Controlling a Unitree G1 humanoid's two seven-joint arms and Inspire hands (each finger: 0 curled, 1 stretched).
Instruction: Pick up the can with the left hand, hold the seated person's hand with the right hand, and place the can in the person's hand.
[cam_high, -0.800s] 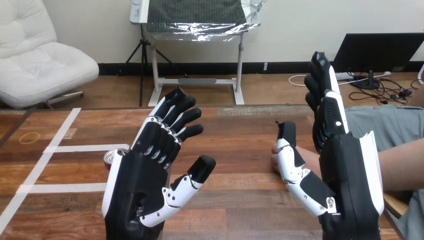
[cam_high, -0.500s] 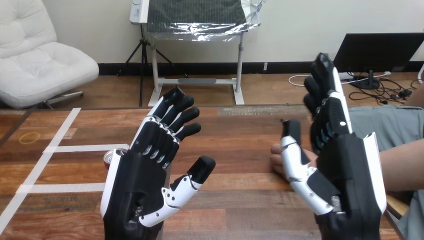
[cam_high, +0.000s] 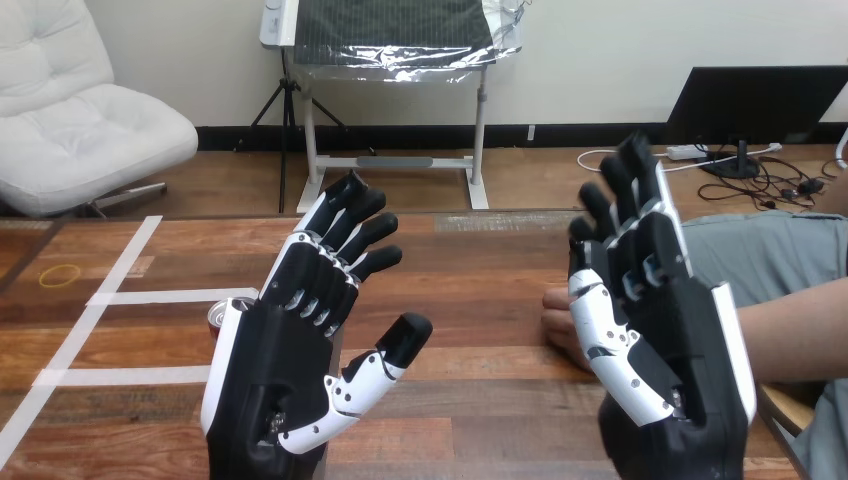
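Observation:
My left hand (cam_high: 290, 370) is raised above the table with its palm toward me, fingers straight and thumb spread, holding nothing. Just behind its left edge the top of a red can (cam_high: 219, 318) peeks out, standing on the table. My right hand (cam_high: 665, 350) is also raised and open, fingers straight and pointing up. The person's hand (cam_high: 558, 318) rests on the table at the right, its fingers showing just left of my right hand, which covers the rest of it. I cannot tell whether the two touch.
The wooden table (cam_high: 480, 270) carries white tape lines (cam_high: 110, 300) at its left and a small yellow ring mark (cam_high: 58, 274) near the far left. The person's forearm (cam_high: 800, 335) comes in from the right edge.
My right hand has turned and dropped a little, its fingers now fanned toward me and covering more of the person's hand. The left hand and the can have stayed put.

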